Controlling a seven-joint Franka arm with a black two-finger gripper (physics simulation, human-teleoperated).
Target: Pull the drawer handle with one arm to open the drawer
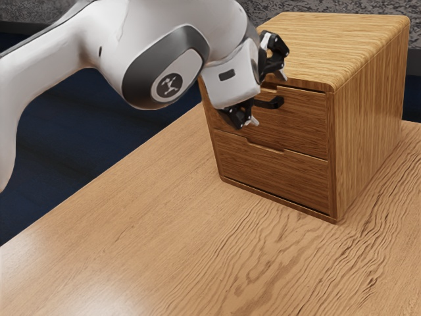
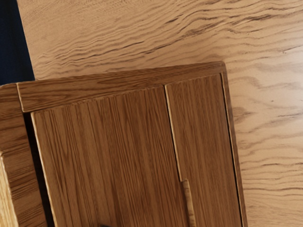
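Observation:
A small wooden cabinet (image 1: pixel 365 99) with two drawers stands on the table at the exterior view's right. The upper drawer (image 1: pixel 302 122) carries a black handle (image 1: pixel 271 103) on its front. My gripper (image 1: pixel 265 91) is right at that front, open, one finger (image 1: pixel 273 51) up by the cabinet's top edge and the other (image 1: pixel 245 118) just below the handle. The handle lies between them, nearer the lower finger. In the wrist view the upper drawer front (image 2: pixel 104 161) is close under my hand, with a thin dark gap beside the cabinet's top panel (image 2: pixel 14 161).
The lower drawer (image 1: pixel 276 168) has a shallow notch in its upper edge, seen too as the lower drawer (image 2: pixel 203 142) in the wrist view. The wooden table (image 1: pixel 197 250) spreads wide in front of the cabinet. Dark blue floor (image 1: pixel 79 131) lies beyond the table's far edge.

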